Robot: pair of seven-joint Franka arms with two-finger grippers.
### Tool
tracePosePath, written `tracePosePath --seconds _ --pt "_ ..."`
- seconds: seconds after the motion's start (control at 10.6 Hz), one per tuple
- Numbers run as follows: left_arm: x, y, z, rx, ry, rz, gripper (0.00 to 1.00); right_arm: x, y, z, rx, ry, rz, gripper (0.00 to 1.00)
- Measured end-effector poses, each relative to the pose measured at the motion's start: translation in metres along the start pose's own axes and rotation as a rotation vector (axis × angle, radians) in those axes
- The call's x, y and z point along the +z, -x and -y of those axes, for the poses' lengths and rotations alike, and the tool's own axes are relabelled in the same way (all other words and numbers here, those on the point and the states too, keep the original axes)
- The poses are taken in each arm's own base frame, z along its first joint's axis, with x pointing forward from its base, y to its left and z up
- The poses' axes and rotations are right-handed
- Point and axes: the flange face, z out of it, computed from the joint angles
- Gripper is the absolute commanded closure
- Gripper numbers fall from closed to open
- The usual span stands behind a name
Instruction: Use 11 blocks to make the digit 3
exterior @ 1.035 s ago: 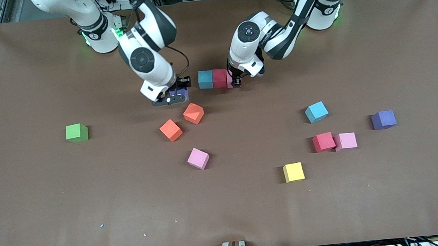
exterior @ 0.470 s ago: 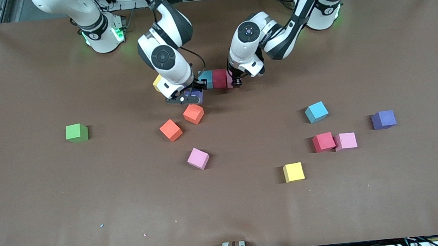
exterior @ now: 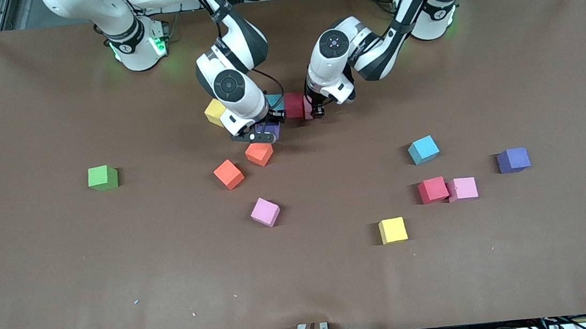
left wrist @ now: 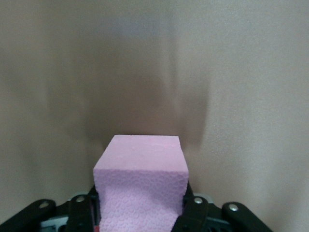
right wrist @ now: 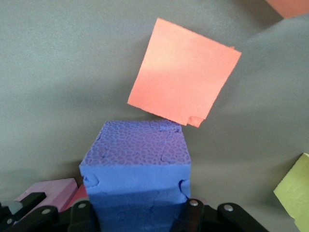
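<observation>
We see the right tool (exterior: 259,135) pinching a purple block (exterior: 271,131) low over the worktop (exterior: 67,272), just in front of the row being built. That row reads light blue block (exterior: 275,100), red block (exterior: 294,105), then a pink block (exterior: 308,108) at the left arm's end. The left tool (exterior: 315,109) sits at that pink block with its fingers on either side; we cannot tell whether they grip it or have let go.

Just beside the right tool, toward the front camera, lies an orange block (exterior: 259,153), with a second orange block (exterior: 228,174) a little farther out. A yellow block (exterior: 214,112) lies by the right arm's wrist. The other loose blocks lie well apart, except a red and a pink one side by side.

To place the purple block well, we judge it should go down square and touching the light blue block on its camera-facing side, kept off the near orange block.

The right wrist view shows the purple block (right wrist: 137,164) filling its tool (right wrist: 140,212), the orange block (right wrist: 183,72) just ahead, and pink and red corners at its side. The left wrist view shows only the pink block (left wrist: 142,181) between black fingers (left wrist: 195,212); the front view hides the right tool's grip.
</observation>
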Motion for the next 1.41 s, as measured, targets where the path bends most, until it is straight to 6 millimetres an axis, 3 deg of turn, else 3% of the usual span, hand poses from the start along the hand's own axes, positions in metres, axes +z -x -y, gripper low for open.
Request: tracePosePath --seconds 0.66,1.22,1.41 --pt "-0.012 0.01 -0.006 0.061 -0.005 -0.033 0.0 0.026 -0.006 0.009 -0.051 0.029 0.02 1.0" --pt "-0.065 0.013 -0.004 0.206 0.015 -0.077 0.0 0.043 0.008 0.013 -0.085 0.064 0.042 1.0" --pt "-0.08 0.003 -0.022 0.284 0.02 -0.08 0.0 0.046 0.008 0.012 -0.095 0.073 0.041 1.0"
